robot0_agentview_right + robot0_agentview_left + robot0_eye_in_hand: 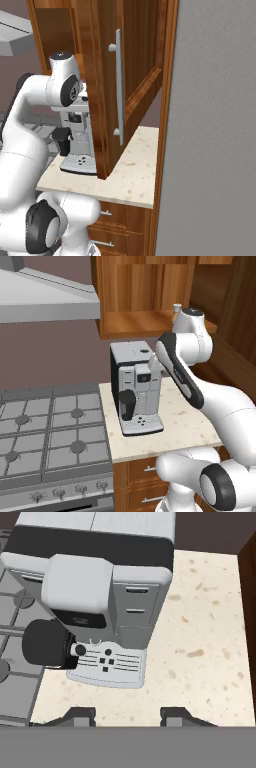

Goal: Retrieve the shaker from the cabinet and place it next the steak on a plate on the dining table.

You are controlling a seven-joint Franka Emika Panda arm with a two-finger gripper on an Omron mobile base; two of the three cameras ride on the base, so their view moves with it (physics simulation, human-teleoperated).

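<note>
hovering empty above the coffee machine [100,597], the parted gripper [128,716] risks clipping the cabinet [135,323] shelf while rising toward the shaker [176,312].

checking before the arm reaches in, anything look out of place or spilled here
Nothing stands out. The coffee machine stands upright on the counter, no spills. The shaker stands upright on the open cabinet shelf, untouched.

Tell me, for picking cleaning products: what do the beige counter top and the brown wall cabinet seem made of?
The beige speckled counter top looks like polished stone, judging by its brown flecks. The brown wall cabinet looks like varnished wood: visible streaky grain with a slight sheen. Both are rendered, so this is uncertain.
</note>
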